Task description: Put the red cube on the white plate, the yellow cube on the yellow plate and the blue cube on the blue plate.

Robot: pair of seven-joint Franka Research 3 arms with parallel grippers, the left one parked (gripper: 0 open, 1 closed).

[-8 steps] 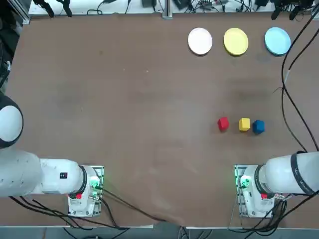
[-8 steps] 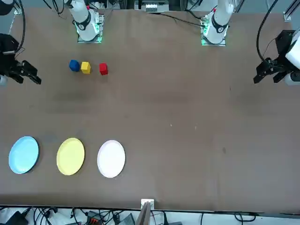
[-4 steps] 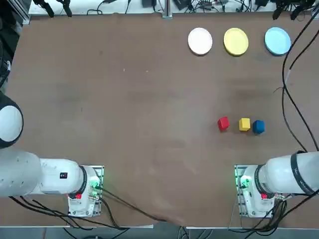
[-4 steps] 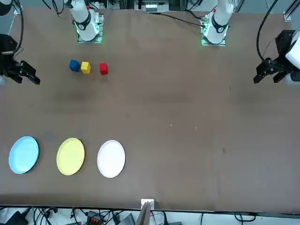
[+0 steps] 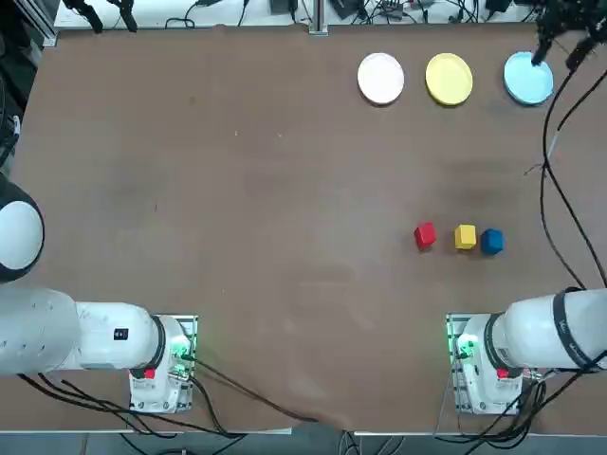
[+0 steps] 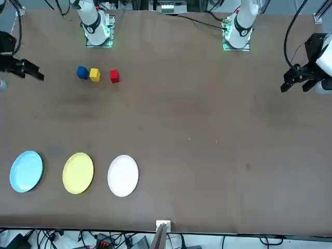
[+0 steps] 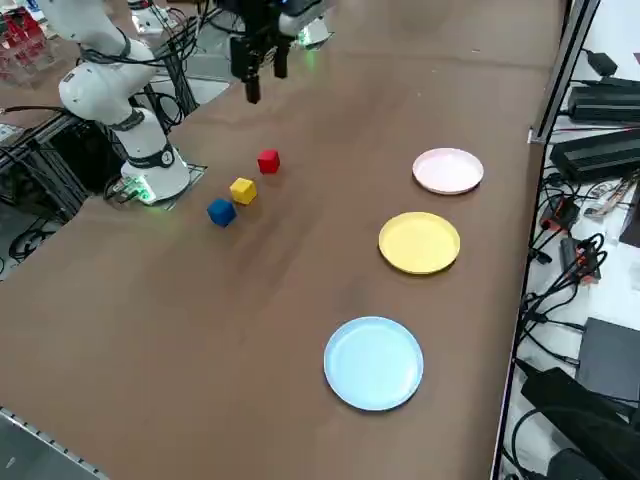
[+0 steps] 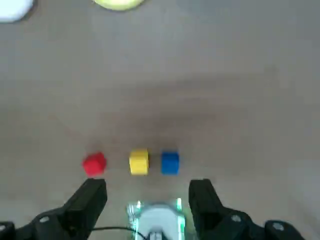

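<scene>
We hold our right gripper (image 8: 147, 200) high above the brown bench (image 5: 237, 190), fingers (image 8: 90, 200) spread and empty. The small red cube (image 5: 425, 235), small yellow cube (image 5: 465, 237) and small dark blue cube (image 5: 491, 242) sit in a tight row, near one another. That closeness is our main risk: coming down on one, an open finger could knock its neighbour askew. The round white plate (image 5: 380, 78), round yellow plate (image 5: 449, 79) and light blue plate (image 5: 528, 77) lie well apart from the cubes, all bare; a loose pinch could drop a cube on the way across.
</scene>
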